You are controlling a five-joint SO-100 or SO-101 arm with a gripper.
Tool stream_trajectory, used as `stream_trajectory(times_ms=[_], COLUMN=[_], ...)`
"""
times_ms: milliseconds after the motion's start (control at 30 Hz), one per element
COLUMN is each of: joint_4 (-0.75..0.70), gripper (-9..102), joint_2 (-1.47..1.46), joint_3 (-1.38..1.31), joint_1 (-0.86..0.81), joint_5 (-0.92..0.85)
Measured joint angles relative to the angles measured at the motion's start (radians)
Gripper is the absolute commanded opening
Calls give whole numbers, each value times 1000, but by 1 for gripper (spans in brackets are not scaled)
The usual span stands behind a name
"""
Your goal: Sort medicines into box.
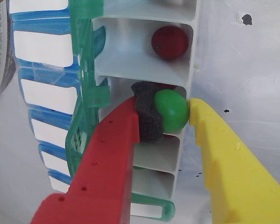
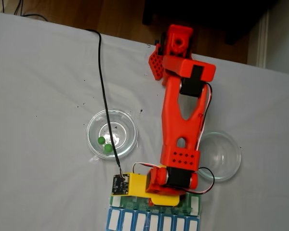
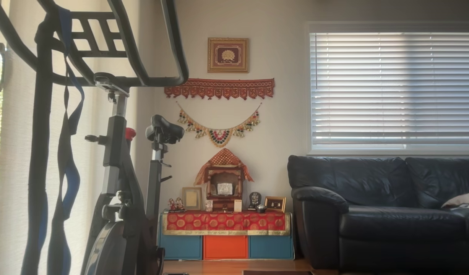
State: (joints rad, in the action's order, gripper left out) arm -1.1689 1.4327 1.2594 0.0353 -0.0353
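Holding a green medicine (image 1: 171,110) between its foam-padded red finger and its yellow finger, the hand (image 1: 164,112) sits right over an open compartment of the box (image 1: 144,60); a red ball (image 1: 169,42) lies in the compartment just beyond; to finish well, centre the ball between the walls, then part the fingers slowly so it drops without bouncing out.

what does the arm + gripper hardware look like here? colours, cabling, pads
The arm is orange-red printed plastic with black servos, dotted hole patterns and thin red, white and black wires. The gripper has one red finger carrying a dark foam pad and one yellow finger. A black cable runs to the yellow wrist camera mount.
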Motion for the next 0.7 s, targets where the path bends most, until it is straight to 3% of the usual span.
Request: stream_trajectory(times_ms=[167, 300, 700], joint_4=[0, 0, 0], gripper=[21, 27, 29], joint_2=[0, 0, -2], joint_3=[2, 2, 2], joint_1=[0, 0, 0], joint_5=[0, 0, 0])
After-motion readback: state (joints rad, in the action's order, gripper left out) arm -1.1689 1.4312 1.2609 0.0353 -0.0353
